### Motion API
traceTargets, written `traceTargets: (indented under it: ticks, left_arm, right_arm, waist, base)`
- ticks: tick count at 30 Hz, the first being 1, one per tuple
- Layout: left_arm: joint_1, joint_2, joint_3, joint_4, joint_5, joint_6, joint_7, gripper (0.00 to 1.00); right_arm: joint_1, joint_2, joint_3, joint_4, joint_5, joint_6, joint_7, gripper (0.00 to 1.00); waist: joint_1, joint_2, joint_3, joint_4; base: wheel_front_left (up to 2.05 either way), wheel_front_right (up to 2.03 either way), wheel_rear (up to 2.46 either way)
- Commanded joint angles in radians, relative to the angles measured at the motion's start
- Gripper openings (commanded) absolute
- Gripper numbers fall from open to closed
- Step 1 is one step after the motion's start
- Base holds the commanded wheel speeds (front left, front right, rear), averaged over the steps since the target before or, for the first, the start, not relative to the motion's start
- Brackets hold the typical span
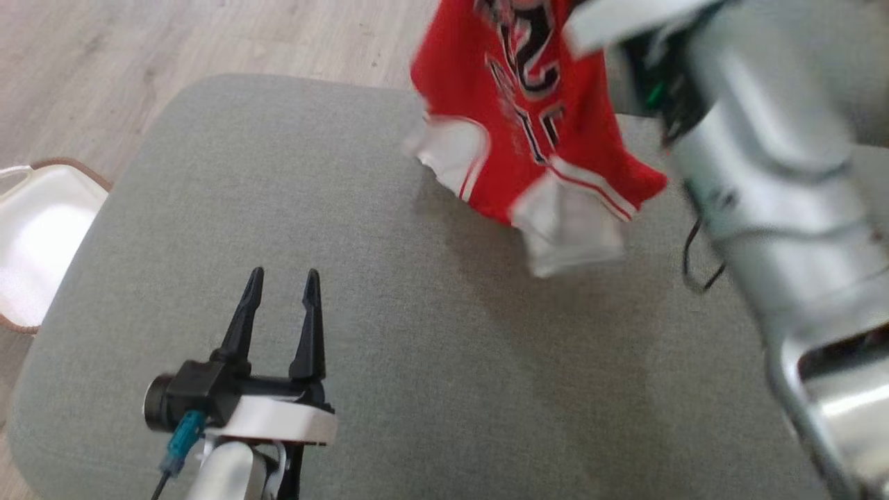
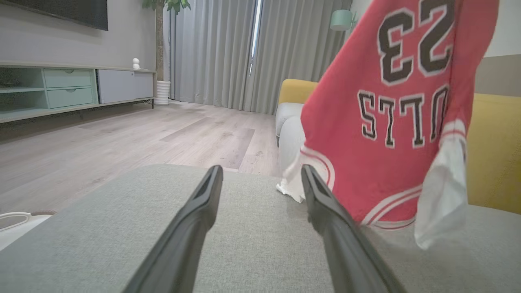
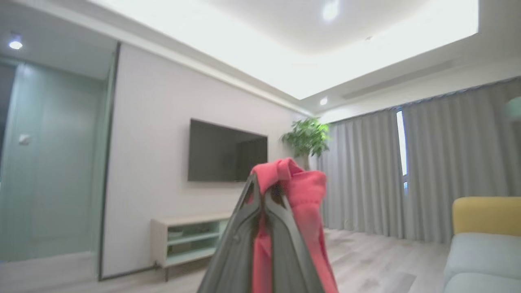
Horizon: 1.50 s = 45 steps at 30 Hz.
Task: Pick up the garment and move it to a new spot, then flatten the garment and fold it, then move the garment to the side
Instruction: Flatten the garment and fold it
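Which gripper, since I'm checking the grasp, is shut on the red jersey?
The right gripper: its fingers pinch the red jersey aloft; the left gripper is open and empty.

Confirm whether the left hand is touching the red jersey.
Apart. The head view shows a stretch of bare grey cushion between the open left hand and the hanging red jersey.

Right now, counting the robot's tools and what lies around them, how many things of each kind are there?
Garment: 1, red jersey
Tools: 2, left tool open, right tool shut on the jersey
Basket: 1, white basket
Cushion: 1, grey cushion
Total: 5
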<state>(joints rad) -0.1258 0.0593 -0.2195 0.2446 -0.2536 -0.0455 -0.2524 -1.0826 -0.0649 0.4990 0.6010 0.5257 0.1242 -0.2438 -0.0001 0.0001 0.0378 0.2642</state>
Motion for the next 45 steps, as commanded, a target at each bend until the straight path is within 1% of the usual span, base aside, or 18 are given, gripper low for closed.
traceTargets:
  ticks: [1,4,7,11,14,16,17,18,20,22,25,27,31,32,37,40,42,45]
  left_arm:
    - [-0.018,0.001,0.045,-0.036,0.011,-0.006,-0.009,1.0]
    - [-0.002,0.0,0.069,-0.046,0.015,-0.004,-0.009,1.0]
    - [0.007,0.0,0.09,-0.056,0.019,-0.005,-0.009,1.0]
    - [0.001,-0.003,0.085,-0.059,0.032,-0.013,-0.009,1.0]
    - [-0.009,-0.005,0.076,-0.058,0.031,-0.016,-0.009,1.0]
    - [-0.015,-0.006,0.068,-0.058,0.033,-0.017,-0.009,1.0]
    - [-0.016,-0.007,0.064,-0.059,0.034,-0.016,-0.009,1.0]
    - [-0.018,-0.007,0.062,-0.06,0.035,-0.015,-0.009,1.0]
    - [-0.023,-0.008,0.06,-0.061,0.035,-0.014,-0.009,1.0]
    - [-0.029,-0.008,0.065,-0.061,0.036,-0.013,-0.009,1.0]
    - [-0.034,-0.008,0.07,-0.065,0.039,-0.013,-0.009,1.0]
    - [-0.038,-0.008,0.076,-0.065,0.041,-0.015,-0.009,1.0]
    - [-0.047,-0.008,0.091,-0.069,0.045,-0.018,-0.009,1.0]
    - [-0.047,-0.008,0.091,-0.069,0.045,-0.018,-0.009,1.0]
    - [-0.058,-0.009,0.104,-0.069,0.047,-0.021,-0.009,1.0]
    - [-0.062,-0.009,0.114,-0.067,0.045,-0.024,-0.009,1.0]
    - [-0.063,-0.009,0.123,-0.059,0.042,-0.025,-0.009,1.0]
    - [-0.072,-0.003,0.135,-0.035,0.046,-0.027,-0.009,1.0]
  right_arm:
    - [-0.056,0.015,-0.054,0.001,0.001,0.007,-0.014,0.0]
    - [-0.082,0.015,-0.193,0.076,-0.044,0.007,-0.017,0.0]
    - [-0.032,0.006,-0.307,0.159,-0.13,0.007,-0.018,0.0]
    - [0.093,-0.055,-0.424,0.303,-0.229,0.007,-0.018,0.0]
    - [0.196,-0.105,-0.504,0.386,-0.296,0.007,-0.018,0.0]
    - [0.245,-0.127,-0.568,0.44,-0.33,0.007,-0.018,0.0]
    - [0.263,-0.133,-0.593,0.464,-0.351,0.007,-0.018,0.15]
    - [0.274,-0.133,-0.614,0.481,-0.37,0.007,-0.018,1.0]
    - [0.286,-0.123,-0.638,0.477,-0.408,0.007,-0.018,1.0]
    - [0.295,-0.101,-0.656,0.448,-0.438,0.007,-0.018,1.0]
    - [0.32,-0.055,-0.654,0.368,-0.472,0.007,-0.018,1.0]
    - [0.347,-0.028,-0.643,0.291,-0.472,0.007,-0.018,1.0]
    - [0.446,0.005,-0.547,0.094,-0.423,0.007,-0.018,1.0]
    - [0.446,0.005,-0.547,0.094,-0.423,0.007,-0.018,1.0]
    - [0.652,0.013,-0.473,-0.163,-0.35,0.007,-0.018,1.0]
    - [0.776,0.014,-0.432,-0.285,-0.297,0.007,-0.018,1.0]
    - [0.838,0.014,-0.415,-0.336,-0.268,0.007,-0.018,1.0]
    - [0.88,0.014,-0.4,-0.378,-0.257,0.007,-0.018,1.0]
  waist:
    - [0.0001,-0.0001,-0.009,0.004]
    - [0.0001,-0.0001,-0.006,-0.016]
    - [0.0001,-0.0001,0.006,-0.05]
    - [0.0001,-0.0001,0.021,-0.091]
    - [0.0001,-0.0001,0.035,-0.118]
    - [0.0001,-0.0001,0.043,-0.137]
    - [0.0001,-0.0001,0.045,-0.146]
    - [0.0001,-0.0001,0.048,-0.156]
    - [0.0001,-0.0001,0.051,-0.173]
    - [0.0001,-0.0001,0.052,-0.191]
    - [0.0001,-0.0001,0.048,-0.214]
    - [0.0001,-0.0001,0.046,-0.227]
    - [0.0001,-0.0001,0.046,-0.251]
    - [0.0001,-0.0001,0.046,-0.251]
    - [0.0001,-0.0001,0.045,-0.27]
    - [0.0001,-0.0001,0.049,-0.281]
    - [0.0001,-0.0001,0.052,-0.29]
    - [0.0001,-0.0001,0.063,-0.305]
  base:
    - [0.0,0.0,0.0]
    - [0.0,0.0,0.0]
    - [0.0,0.0,0.0]
    - [0.0,0.0,0.0]
    - [0.0,0.0,0.0]
    - [0.0,0.0,0.0]
    - [0.0,0.0,0.0]
    - [0.0,0.0,0.0]
    - [0.0,0.0,0.0]
    - [0.0,0.0,0.0]
    - [0.0,0.0,0.0]
    - [0.0,0.0,0.0]
    - [0.0,0.0,0.0]
    - [0.0,0.0,0.0]
    - [0.0,0.0,0.0]
    - [0.0,0.0,0.0]
    - [0.0,0.0,0.0]
    - [0.0,0.0,0.0]
